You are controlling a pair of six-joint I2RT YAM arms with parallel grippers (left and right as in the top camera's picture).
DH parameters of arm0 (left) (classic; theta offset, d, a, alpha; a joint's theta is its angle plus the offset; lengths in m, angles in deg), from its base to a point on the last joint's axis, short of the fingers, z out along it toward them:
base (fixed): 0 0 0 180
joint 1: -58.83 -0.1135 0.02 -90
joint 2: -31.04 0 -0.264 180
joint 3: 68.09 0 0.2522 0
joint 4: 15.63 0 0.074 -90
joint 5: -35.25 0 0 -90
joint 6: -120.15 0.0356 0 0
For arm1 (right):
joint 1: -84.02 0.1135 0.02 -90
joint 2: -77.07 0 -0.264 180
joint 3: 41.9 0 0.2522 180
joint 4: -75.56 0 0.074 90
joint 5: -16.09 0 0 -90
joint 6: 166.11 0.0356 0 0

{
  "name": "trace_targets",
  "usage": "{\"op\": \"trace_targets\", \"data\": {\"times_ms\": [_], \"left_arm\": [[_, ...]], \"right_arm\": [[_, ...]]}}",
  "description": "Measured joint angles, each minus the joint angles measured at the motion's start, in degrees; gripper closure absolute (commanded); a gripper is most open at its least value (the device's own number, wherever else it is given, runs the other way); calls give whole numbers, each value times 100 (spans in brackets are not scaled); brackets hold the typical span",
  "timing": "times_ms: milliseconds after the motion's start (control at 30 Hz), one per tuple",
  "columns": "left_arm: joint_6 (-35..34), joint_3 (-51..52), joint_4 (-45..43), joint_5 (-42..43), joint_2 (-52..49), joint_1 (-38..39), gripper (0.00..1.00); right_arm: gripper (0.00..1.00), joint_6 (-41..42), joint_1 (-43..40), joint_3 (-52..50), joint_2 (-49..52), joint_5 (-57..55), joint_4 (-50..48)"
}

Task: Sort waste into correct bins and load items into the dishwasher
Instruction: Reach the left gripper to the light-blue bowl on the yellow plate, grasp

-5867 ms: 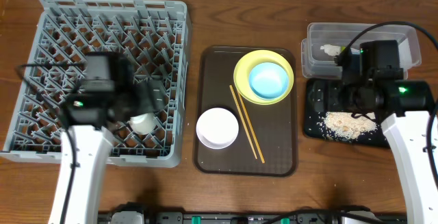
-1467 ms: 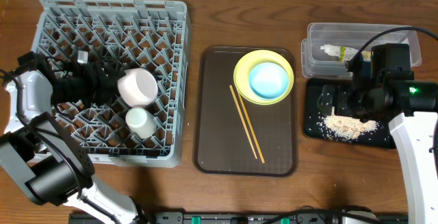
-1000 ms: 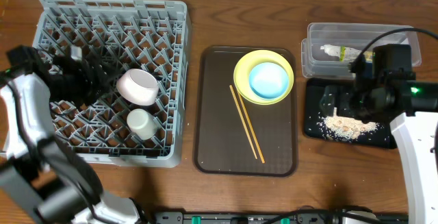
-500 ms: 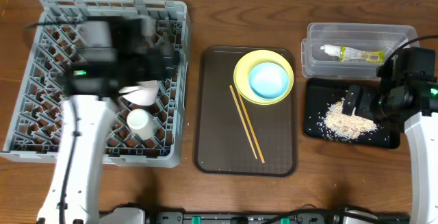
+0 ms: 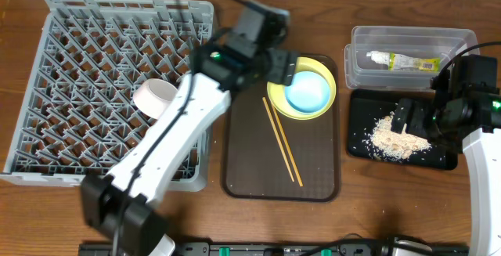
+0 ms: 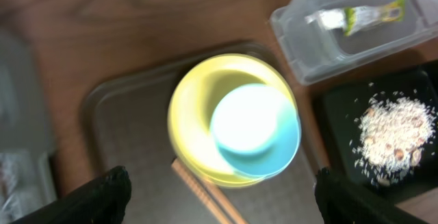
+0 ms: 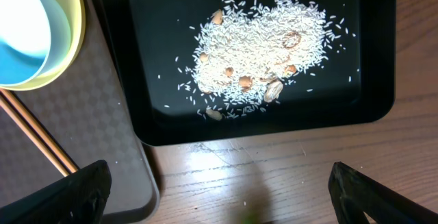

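Two thin pale chopsticks (image 5: 282,142) lie parallel, slanting far-left to near-right; left claw (image 6: 236,200) and right claw (image 7: 219,196) gape empty.

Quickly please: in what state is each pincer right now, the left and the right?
Left pincer: open, holding nothing.
Right pincer: open, holding nothing.

table (image 5: 313,17): grained, varnished wood; rack (image 5: 78,68): matt grey plastic; tub (image 5: 470,38): clear glossy plastic; plate (image 5: 275,95): glossy yellow; brown tray (image 5: 250,162): fine-textured, matt.
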Motion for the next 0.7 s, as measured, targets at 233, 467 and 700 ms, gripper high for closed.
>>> {"op": "trace_targets", "data": {"times_ms": [233,467,700], "left_arm": [[153,-44,-212,-79,-837,654,13],[588,-44,-247,-81,-1679,1252,13],[809,-44,-334,-350,-2164,1462,21]], "right_arm": [[1,-2,0,0,0,0,-2],[1,0,0,0,0,0,0],[1,0,0,0,0,0,22]]}}
